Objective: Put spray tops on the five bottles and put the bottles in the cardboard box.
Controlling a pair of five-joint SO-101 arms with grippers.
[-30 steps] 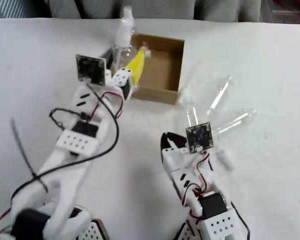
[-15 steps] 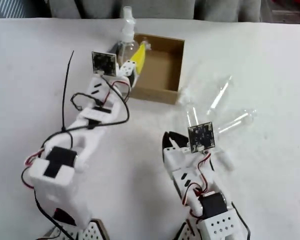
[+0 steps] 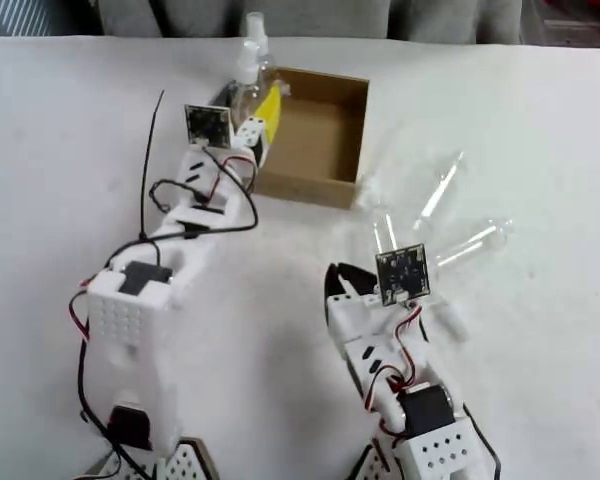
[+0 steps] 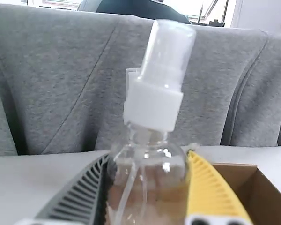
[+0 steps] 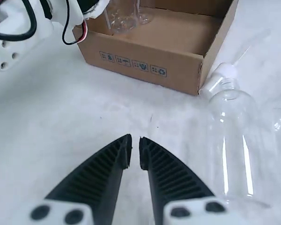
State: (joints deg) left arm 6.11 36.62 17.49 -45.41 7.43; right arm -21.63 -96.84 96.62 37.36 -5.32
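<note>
Clerk: Item one, the surface [image 3: 500,120]?
Checker: White, flat, matt. Behind it, a grey sofa [image 4: 61,84], woven cloth with stitched seams.
Clerk: Box [image 3: 305,188]?
Checker: Brown cardboard, open-topped, square-cornered, towards the far edge of the surface.
Clerk: Left pincer [image 4: 149,157]?
Checker: One ribbed grey jaw and one ribbed yellow jaw, closed round the body of a bottle [image 4: 147,187]. The bottle is clear plastic, rounded at the shoulder, upright, at the box's far left corner. A white spray top [image 4: 159,89] with a frosted cap sits on its neck.
Clerk: Right pincer [image 5: 135,152]?
Checker: Black ribbed jaws, nearly together with a thin slit between the tips, nothing held, low over the surface on the near side of the box.
Clerk: Other bottles [image 3: 440,190]?
Checker: Clear, lying on their sides to the right of the box, fanned out. One [image 5: 234,136] with a white top lies just beside the box's near right corner. A small white piece [image 3: 450,318] lies near them.
</note>
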